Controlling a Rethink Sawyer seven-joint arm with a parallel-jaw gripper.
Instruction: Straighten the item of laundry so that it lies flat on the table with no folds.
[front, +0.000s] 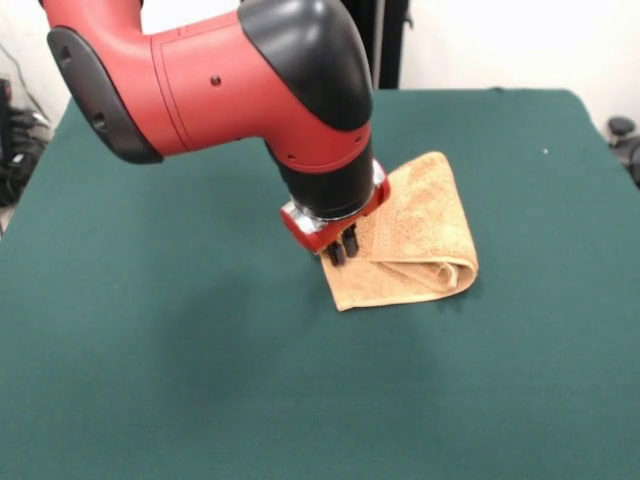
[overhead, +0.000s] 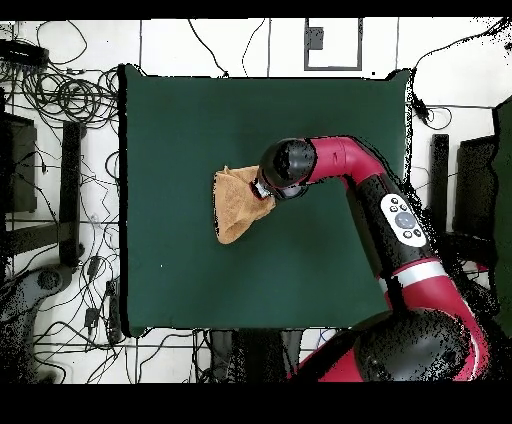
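Note:
The tan towel (front: 420, 235) lies folded over on itself right of the middle of the dark green table (front: 150, 330), with a thick rolled fold along its near right edge. My gripper (front: 342, 250) points down at the towel's left edge. Its two dark fingers (front: 335, 252) stand close together and pinch the cloth there. In the overhead view the towel (overhead: 235, 208) is a bunched, wedge-shaped heap on the table (overhead: 180, 130), and the arm's wrist (overhead: 285, 165) covers its right edge and hides the fingers. No white tag shows.
The red and black arm (front: 210, 75) reaches across the table's far left part in the front view. Cables and equipment (overhead: 60, 100) lie on the floor around the table.

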